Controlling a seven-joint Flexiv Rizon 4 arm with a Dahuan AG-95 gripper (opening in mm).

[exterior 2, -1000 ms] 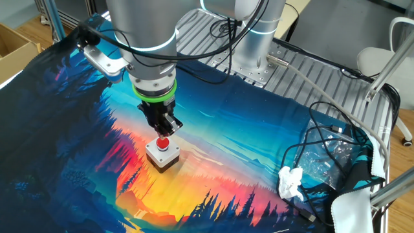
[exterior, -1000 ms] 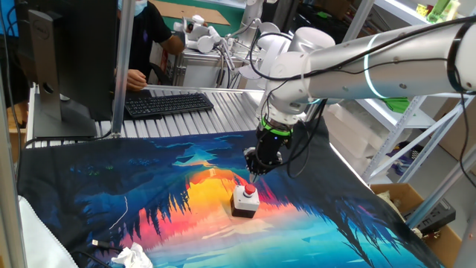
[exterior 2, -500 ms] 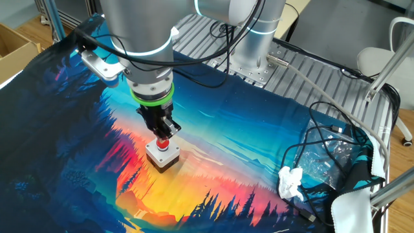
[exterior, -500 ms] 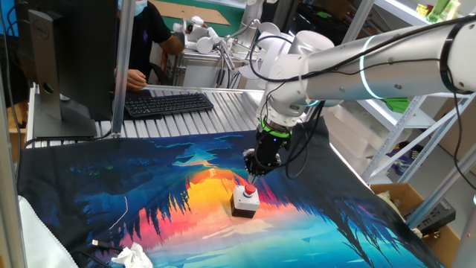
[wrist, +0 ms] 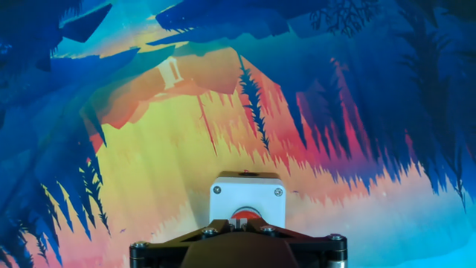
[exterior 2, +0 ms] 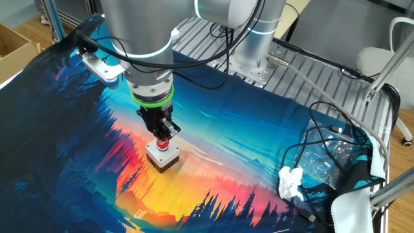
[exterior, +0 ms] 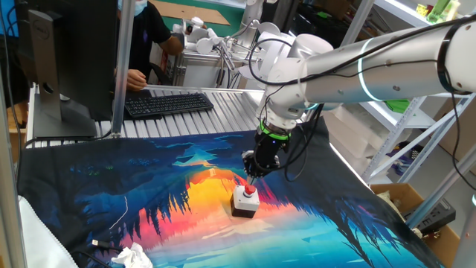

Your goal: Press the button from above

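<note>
Colourful printed forest-sunset cloth (exterior 2: pixel 259 149) spread over table. Boxy button housing, light grey top, dark base (exterior 2: pixel 162 155), judged rigid, light, liable to slide; no grasp needed. Small red dome cap (exterior: pixel 251 190) to be pushed straight down. Black two-finger gripper (exterior 2: pixel 164 134) directly above cap; fingers closed, nothing seen held.

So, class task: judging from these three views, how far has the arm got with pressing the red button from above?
Done: the gripper is lined up directly above the button, whose red cap peeks out under the hand in the hand view. In hand: the approach; the tip sits right at the cap, though contact cannot be confirmed. Left: pushing the cap down into its grey housing and lifting off.
</note>
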